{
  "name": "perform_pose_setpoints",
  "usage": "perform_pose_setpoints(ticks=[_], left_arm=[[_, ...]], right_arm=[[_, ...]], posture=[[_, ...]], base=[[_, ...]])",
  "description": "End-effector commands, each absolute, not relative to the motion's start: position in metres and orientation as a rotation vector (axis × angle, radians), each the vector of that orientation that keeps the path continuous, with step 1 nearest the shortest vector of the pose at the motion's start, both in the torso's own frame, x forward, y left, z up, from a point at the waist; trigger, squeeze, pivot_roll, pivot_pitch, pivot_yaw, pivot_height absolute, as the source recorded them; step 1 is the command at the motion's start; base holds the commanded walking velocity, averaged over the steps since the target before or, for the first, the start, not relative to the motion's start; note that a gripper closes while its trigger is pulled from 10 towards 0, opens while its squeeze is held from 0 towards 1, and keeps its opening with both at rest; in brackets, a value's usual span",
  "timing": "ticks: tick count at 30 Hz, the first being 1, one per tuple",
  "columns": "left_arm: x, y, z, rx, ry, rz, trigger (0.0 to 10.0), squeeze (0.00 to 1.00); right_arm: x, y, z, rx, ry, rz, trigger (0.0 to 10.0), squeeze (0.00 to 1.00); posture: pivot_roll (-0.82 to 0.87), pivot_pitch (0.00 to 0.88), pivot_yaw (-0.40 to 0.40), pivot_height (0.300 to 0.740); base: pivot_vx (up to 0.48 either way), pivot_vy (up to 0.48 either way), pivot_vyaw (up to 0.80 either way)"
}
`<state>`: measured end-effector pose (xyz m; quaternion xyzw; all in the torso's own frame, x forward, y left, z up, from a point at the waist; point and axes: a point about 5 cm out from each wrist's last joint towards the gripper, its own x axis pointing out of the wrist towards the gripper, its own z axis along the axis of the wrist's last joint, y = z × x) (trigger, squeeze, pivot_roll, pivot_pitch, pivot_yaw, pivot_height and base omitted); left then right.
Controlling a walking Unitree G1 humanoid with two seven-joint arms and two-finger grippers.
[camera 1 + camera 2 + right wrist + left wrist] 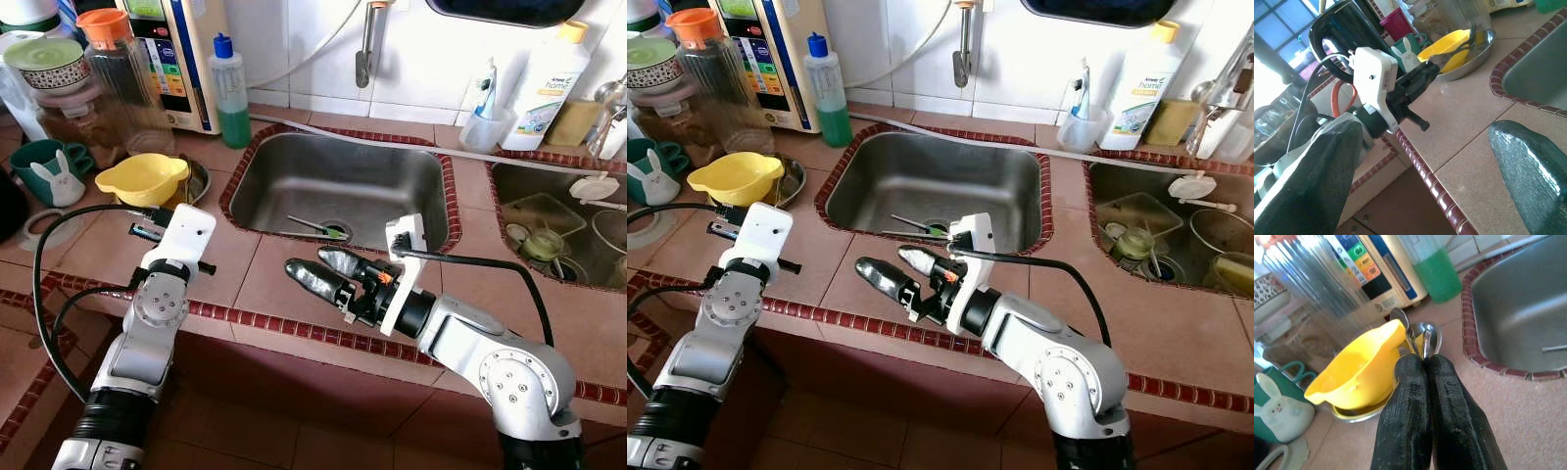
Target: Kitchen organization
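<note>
with my left tool [1426,363] pinched shut on the handles of two metal spoons [1422,338], i see their bowls just ahead of its tips, touching the yellow bowl [143,178] that sits in a shallow metal dish [1476,54] on the tiled surface [245,269]. my right tool [328,271] hangs spread wide and holding nothing over the surface's front strip, with the steel sink [343,176] just beyond it and a green-handled utensil [318,228] lying near the drain.

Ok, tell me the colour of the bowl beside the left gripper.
Yellow bowl, clearest in the left wrist view.
</note>
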<state>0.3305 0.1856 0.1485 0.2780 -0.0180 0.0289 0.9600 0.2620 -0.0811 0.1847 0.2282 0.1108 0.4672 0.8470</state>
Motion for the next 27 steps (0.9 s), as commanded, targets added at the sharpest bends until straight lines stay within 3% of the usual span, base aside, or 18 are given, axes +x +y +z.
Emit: perform_pose_setpoints(ticks=[1, 27], left_arm=[[0.328, 0.183, 0.153, 0.576, -0.056, 0.056, 0.0, 0.0], [0.308, 0.173, 0.146, 0.62, -0.073, 0.022, 0.0, 0.0]], right_arm=[[0.261, -0.079, 0.186, 0.476, 0.232, 1.005, 10.0, 0.0], [0.263, -0.078, 0.185, 0.478, 0.235, 1.003, 10.0, 0.0]], posture=[[0.01, 0.08, 0.018, 0.74], [0.02, 0.079, 0.014, 0.74]], base=[[0.0, 0.0, 0.0], [0.0, 0.0, 0.0]])
